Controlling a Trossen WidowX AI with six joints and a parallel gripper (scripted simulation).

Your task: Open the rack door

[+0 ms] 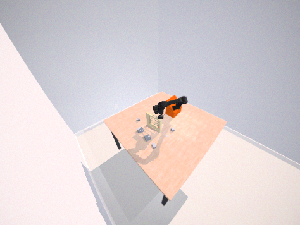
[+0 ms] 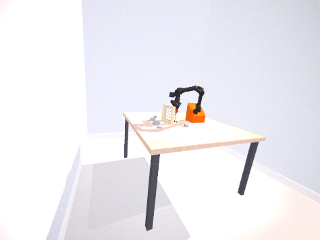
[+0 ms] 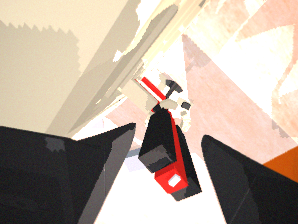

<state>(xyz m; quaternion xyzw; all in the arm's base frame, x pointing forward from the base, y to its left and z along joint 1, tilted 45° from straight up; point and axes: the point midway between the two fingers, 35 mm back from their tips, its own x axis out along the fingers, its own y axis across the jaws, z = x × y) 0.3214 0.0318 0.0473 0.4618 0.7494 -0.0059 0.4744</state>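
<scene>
The cream rack (image 1: 147,119) (image 2: 164,112) stands upright on the table (image 1: 190,136) (image 2: 219,135). A broad cream surface fills the upper left of the wrist view; I cannot tell door from frame there, and the door's angle is too small to read. The upright handle (image 3: 161,131), black with a red strip and red end, stands beside the cream surface. My gripper (image 3: 168,133) (image 2: 175,108) is open and points down over the handle. The handle shows between the two black fingers in the wrist view, with a gap on each side. In the top view the arm partly hides the handle.
An orange block (image 1: 173,111) (image 2: 191,116) (image 3: 287,165) stands at the arm's base. Several small grey blocks lie around the rack, among them one grey block (image 1: 147,137) (image 2: 156,123) on its far side from the base and another grey block (image 1: 172,129) (image 2: 186,125) on the arm's side.
</scene>
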